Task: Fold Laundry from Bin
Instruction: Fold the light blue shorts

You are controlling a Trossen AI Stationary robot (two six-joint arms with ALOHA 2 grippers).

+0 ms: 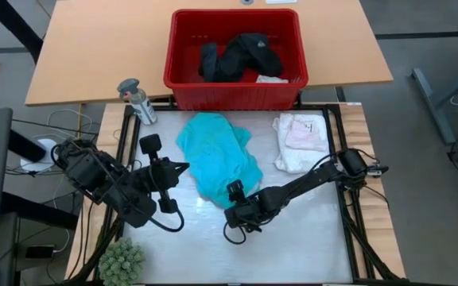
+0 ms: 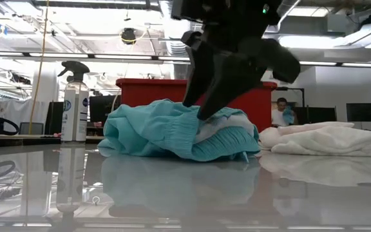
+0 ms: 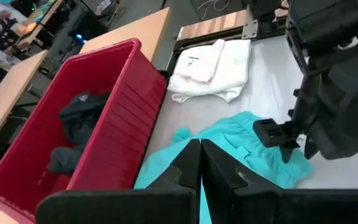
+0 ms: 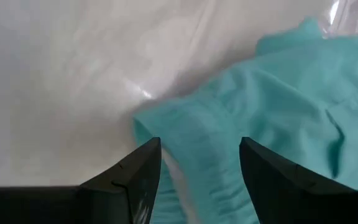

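High view shows the crumpled turquoise fabric shorts (image 1: 217, 159) lying mid-table on the glossy white work surface (image 1: 293, 238), just in front of the red slotted plastic bin (image 1: 235, 59) holding black clothing (image 1: 237, 54). The right gripper (image 1: 234, 193) sits at the shorts' near edge, fingers spread around their waistband. The left gripper (image 1: 183, 168) hovers beside the shorts' left side, fingers pressed together. A folded white-pink piece (image 1: 300, 141) lies right of the shorts

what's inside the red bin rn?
Inside the red bin: black clothing bunched mid-bin, plus a small pale piece by one corner. Anything beneath the black pile is covered.
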